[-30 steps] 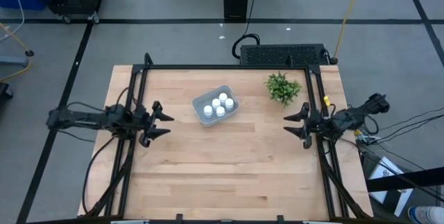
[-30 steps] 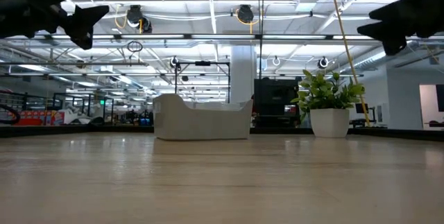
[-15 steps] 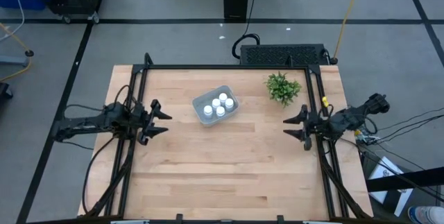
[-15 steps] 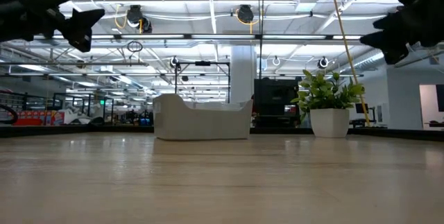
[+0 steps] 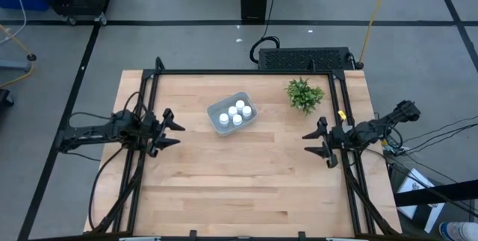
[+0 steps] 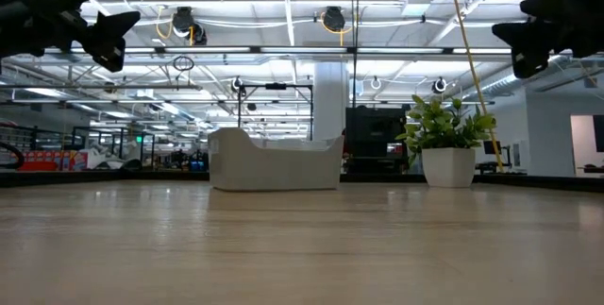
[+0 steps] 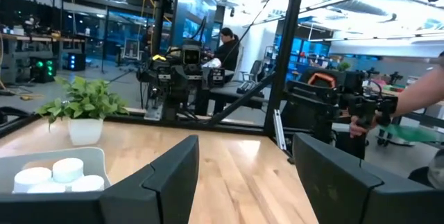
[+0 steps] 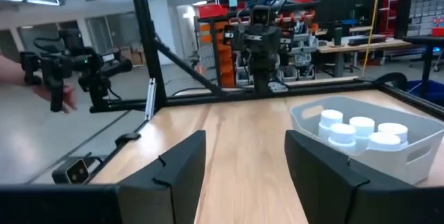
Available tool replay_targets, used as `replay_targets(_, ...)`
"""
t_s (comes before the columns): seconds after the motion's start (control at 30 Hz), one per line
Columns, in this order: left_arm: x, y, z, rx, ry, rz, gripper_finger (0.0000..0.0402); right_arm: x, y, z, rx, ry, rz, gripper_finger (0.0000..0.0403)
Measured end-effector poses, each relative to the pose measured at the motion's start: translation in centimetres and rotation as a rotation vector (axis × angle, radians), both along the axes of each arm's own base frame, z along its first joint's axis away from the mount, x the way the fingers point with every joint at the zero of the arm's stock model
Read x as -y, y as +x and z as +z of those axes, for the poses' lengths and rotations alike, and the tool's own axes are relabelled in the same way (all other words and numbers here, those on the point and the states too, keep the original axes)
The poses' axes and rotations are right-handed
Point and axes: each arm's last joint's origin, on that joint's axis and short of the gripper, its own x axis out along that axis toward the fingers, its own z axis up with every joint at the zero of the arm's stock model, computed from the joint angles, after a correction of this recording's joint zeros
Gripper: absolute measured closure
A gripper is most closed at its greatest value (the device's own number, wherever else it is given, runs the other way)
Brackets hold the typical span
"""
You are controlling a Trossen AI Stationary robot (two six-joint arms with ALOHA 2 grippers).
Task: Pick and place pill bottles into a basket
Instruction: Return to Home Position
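As the pill bottles (image 5: 233,114) sit inside the basket (image 5: 224,101), far-centre on the tabletop (image 5: 224,189) | left hand (image 5: 180,134): apart, empty, left of basket | right hand (image 5: 305,143): apart, empty, right side | retract both arms high, clear of basket.

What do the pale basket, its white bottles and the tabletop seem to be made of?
Shallow pale blue-grey basket: likely plastic, smooth moulded rounded walls. Small white cylindrical pill bottles: probably plastic, plain matte caps. Light tabletop: wood, visible grain and plank seams.
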Motion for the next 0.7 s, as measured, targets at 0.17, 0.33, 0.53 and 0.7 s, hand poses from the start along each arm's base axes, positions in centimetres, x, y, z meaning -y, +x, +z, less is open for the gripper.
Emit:
replay_targets(0.17,-0.02,0.0,0.01,0.001,-0.001,0.007,0.0162,0.14,0.0,0.07,0.004,0.038,-0.046,0.0211)
replay_targets(0.33,-0.02,0.0,0.0,0.001,-0.001,0.008,0.0162,0.14,0.0,0.01,0.0,0.016,-0.048,0.0211)
replay_targets(0.53,-0.03,0.0,0.0,0.001,-0.001,0.008,0.0163,0.15,0.0,0.11,0.01,0.03,-0.048,0.0211)
replay_targets(0.7,-0.03,0.0,0.0,0.001,-0.001,0.008,0.0162,0.14,0.0,0.1,0.009,0.02,-0.049,0.0211)
